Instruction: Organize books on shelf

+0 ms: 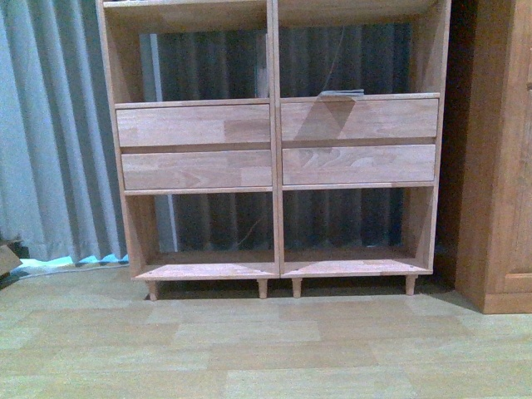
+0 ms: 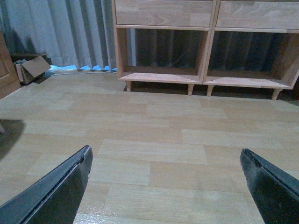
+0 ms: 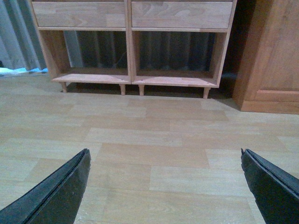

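A light natural-wood shelving unit point(image 1: 275, 166) with four flat drawer fronts point(image 1: 193, 125) and short legs is standing on pale wood-plank flooring point(image 1: 266, 349), facing the robot. A grey pleated curtain point(image 1: 50, 125) is hanging behind it and showing through its open, backless compartments. A thin, pale flat object point(image 1: 342, 93), apparently the white paperback, is lying on the ledge just above the upper right drawer, at the front edge of that compartment; it is showing too small for its cover to be read. A darker orange-brown wooden cabinet point(image 1: 499, 166) is standing just beside the shelving unit on the right. The left gripper point(image 2: 164, 150) is hovering above the flooring, well apart from the unit, its two black fingers point(image 2: 60, 186) spreading wide. The right gripper point(image 3: 164, 151) is hanging likewise, its jaws splaying wide over the planks. In the left wrist view, a brown cardboard box point(image 2: 32, 67) is sitting on the floor by the curtain, off to the unit's left.
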### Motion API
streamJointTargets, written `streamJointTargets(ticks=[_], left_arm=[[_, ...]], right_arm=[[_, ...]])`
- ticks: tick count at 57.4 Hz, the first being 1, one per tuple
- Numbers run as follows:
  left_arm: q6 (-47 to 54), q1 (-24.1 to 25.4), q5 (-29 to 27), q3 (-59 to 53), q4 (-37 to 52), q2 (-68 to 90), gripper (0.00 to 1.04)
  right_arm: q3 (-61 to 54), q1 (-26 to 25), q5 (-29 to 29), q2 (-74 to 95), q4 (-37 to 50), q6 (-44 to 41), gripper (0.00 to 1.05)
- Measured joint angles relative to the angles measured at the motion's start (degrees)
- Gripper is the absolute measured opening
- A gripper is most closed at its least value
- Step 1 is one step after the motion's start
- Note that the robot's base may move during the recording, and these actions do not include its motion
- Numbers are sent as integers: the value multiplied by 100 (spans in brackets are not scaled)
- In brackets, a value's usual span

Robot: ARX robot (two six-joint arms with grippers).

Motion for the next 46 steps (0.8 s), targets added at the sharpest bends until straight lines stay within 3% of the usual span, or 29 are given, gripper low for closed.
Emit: streamJointTargets(ticks=[46], left_arm=[[0,0,0,0,0,-2,97]], right_arm=[[0,0,0,-2,0,0,98]])
